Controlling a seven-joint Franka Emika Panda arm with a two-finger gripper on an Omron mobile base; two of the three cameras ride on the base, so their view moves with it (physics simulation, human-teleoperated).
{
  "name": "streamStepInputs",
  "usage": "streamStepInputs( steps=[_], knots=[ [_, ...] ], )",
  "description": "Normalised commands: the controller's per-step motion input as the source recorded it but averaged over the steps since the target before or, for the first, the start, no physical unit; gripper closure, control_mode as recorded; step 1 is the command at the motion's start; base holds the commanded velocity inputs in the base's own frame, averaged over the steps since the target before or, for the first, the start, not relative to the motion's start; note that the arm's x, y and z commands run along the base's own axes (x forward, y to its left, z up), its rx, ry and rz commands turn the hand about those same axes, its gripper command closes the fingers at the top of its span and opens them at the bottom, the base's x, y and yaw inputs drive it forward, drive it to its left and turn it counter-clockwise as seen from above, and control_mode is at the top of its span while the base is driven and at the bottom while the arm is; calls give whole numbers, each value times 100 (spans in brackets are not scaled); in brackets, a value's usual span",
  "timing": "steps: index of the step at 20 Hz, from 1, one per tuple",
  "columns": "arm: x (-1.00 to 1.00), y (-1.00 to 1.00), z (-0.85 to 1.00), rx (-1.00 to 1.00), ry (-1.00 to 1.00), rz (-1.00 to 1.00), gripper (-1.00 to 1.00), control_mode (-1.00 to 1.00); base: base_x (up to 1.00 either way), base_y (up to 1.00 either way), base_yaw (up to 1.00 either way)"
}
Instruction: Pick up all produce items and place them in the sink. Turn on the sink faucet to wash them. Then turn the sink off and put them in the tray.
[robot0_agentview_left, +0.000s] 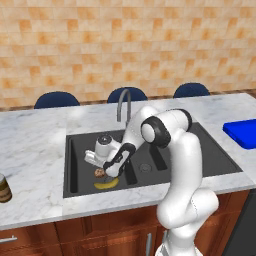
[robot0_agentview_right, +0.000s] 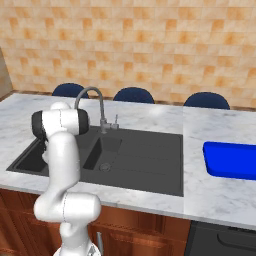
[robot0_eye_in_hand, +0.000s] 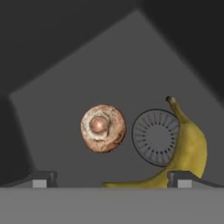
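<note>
In the left basin of the dark sink lie both produce items: a yellow banana near the front wall and a small brown mottled mushroom just behind it. My gripper reaches down into that basin just above them, open and holding nothing. In the hand view the mushroom sits left of the round drain, the banana curves around the drain's right side, and my gripper stands wide with both fingertips apart. The faucet rises behind the sink; no water shows. The blue tray rests on the counter at right.
A dark brown jar stands at the counter's left front edge. Three blue chair backs line the far side of the counter. From the right base view, my arm covers the left basin, with the faucet and tray in sight.
</note>
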Motion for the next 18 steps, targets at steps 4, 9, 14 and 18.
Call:
streamStepInputs(
  steps=[4,9,14,18],
  knots=[
    [25,1,-18,0,2,-2,-100,-100,0,0,0],
    [27,1,-11,0,4,0,-100,-100,0,0,0],
    [26,0,-9,0,4,0,-100,-100,0,0,0],
    [28,1,-7,-1,1,-2,-100,-100,0,0,0]
  ],
)
